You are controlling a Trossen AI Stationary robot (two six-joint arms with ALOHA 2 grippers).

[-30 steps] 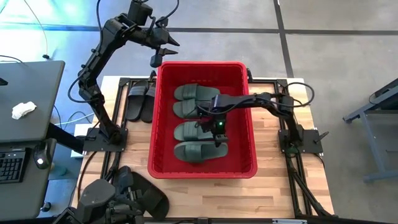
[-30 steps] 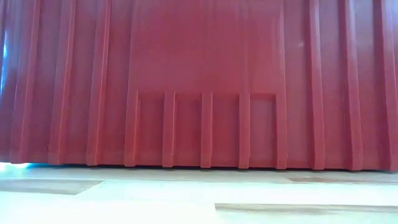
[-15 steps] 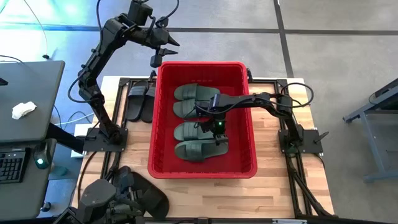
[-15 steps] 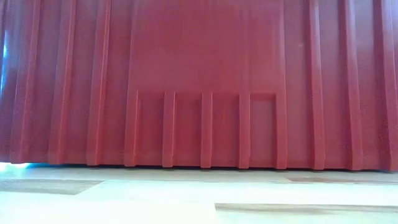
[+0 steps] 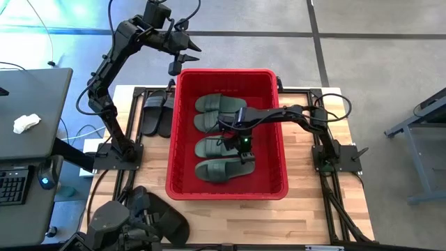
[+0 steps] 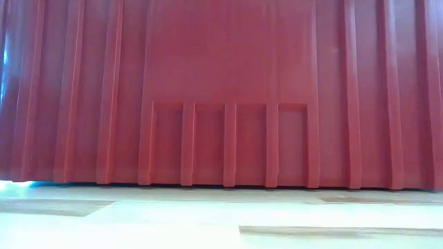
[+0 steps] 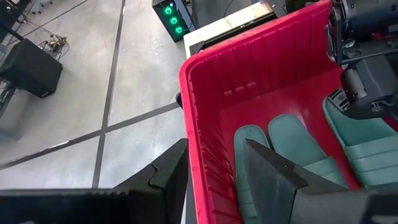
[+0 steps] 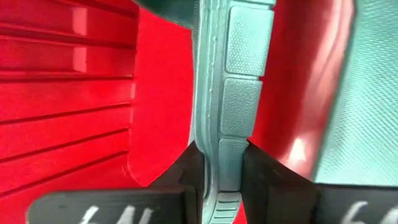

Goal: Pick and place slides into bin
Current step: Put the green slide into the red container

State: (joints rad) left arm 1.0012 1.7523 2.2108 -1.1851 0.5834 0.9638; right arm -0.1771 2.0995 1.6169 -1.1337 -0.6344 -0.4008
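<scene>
Red bin (image 5: 180, 132): sits at the middle of the wooden table (image 5: 306, 216); its ribbed outer wall (image 6: 221, 90) fills the low view.
Green slides (image 5: 221, 146): four dark green ones lie in the bin in a column from 12 to 6 o'clock, each crosswise, two above the middle and two below.
Third green slide (image 5: 211, 147): lies just below the bin's centre, partly under the right gripper; in the right wrist view the fourth slide's textured edge (image 8: 239, 93) stands on edge between the fingers.
Right gripper (image 5: 237, 132): reaches in from the 3 o'clock side of the table, low over the bin's centre; its two dark fingers (image 8: 267, 174) press on either side of the fourth slide's edge, clamped on it.
Black slides (image 5: 157, 113): a pair lies on the table just outside the bin's wall at about 10 o'clock, side by side; two more (image 5: 157, 216) lie on the table top near 7 o'clock.
Left gripper (image 5: 182, 57): raised beyond the bin's 11 o'clock corner, above the floor; its fingers (image 7: 267, 174) stand a little apart with nothing between them, and the bin's rim (image 7: 193, 93) shows past them.
Desk (image 5: 31, 111): at 9 o'clock, off the table, with a crumpled white cloth (image 5: 26, 123) on it.
</scene>
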